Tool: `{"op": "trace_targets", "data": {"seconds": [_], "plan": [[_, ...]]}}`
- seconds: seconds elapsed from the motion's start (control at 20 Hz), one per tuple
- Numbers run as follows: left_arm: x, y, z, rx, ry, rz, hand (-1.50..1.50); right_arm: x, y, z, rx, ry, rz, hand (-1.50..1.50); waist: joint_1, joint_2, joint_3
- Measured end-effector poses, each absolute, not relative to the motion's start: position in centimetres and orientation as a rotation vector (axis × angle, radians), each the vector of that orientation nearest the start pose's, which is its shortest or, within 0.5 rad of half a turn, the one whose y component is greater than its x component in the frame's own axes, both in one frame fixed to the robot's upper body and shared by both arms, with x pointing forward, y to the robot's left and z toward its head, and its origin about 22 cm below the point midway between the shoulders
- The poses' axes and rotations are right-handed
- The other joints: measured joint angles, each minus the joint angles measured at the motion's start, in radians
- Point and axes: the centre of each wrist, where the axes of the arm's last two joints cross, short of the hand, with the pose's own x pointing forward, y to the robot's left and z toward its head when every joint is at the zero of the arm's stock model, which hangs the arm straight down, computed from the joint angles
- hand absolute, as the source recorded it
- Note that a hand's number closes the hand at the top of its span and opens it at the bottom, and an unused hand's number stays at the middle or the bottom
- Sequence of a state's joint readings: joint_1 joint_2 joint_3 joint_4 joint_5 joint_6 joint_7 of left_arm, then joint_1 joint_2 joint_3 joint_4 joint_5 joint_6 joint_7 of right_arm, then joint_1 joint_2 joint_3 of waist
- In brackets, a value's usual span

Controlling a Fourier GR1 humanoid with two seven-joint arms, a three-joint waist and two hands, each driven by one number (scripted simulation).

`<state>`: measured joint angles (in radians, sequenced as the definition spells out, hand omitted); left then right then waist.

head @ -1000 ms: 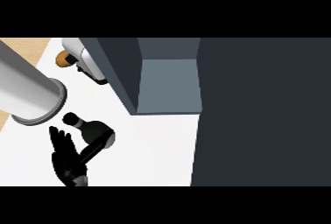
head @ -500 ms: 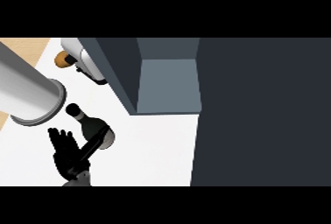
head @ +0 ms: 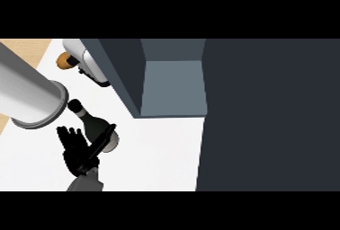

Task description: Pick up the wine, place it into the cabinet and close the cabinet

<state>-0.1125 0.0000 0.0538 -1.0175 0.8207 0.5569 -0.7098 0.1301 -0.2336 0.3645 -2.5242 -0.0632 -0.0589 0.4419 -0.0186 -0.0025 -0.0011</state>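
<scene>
As the dark glass wine bottle (head: pixel 96 125) lay tilted, the open-fingered black left hand (head: pixel 76 150) had its thumb across it.

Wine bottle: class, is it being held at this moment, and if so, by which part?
The hand at lower left has its thumb across the wine bottle's lower body; whether it truly grips cannot be told.

White counter with bottle and cabinet

The white counter (head: pixel 159 152) bears a dark wine bottle (head: pixel 93 123) lying just right of the hand (head: pixel 76 150), thumb across it; the open cabinet (head: pixel 169 81) stands beyond, up-right of the hand.
</scene>
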Motion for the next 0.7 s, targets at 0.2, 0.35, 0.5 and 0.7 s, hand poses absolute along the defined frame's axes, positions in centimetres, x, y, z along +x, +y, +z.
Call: {"op": "trace_targets", "data": {"seconds": [0.2, 0.35, 0.5, 0.7], "plan": [[25.1, 22.8, -10.9, 0.396, -1.469, 0.979, 1.50, 12.3, -19.8, 17.8, 0.256, -1.875, 0.318, -1.50, 0.000, 0.000, 0.000], [25.9, 22.0, -10.8, 0.378, -1.482, 0.982, 1.50, 12.2, -19.8, 17.8, 0.259, -1.874, 0.317, -1.50, -0.002, 0.000, 0.000], [26.5, 21.9, -11.1, 0.408, -1.488, 0.950, 1.50, 12.2, -19.8, 17.8, 0.260, -1.872, 0.319, -1.50, -0.003, 0.001, 0.000], [27.4, 21.7, -10.8, 0.438, -1.505, 0.920, 1.50, 12.2, -19.7, 17.9, 0.265, -1.866, 0.319, -1.50, -0.001, 0.000, 0.000]]}}
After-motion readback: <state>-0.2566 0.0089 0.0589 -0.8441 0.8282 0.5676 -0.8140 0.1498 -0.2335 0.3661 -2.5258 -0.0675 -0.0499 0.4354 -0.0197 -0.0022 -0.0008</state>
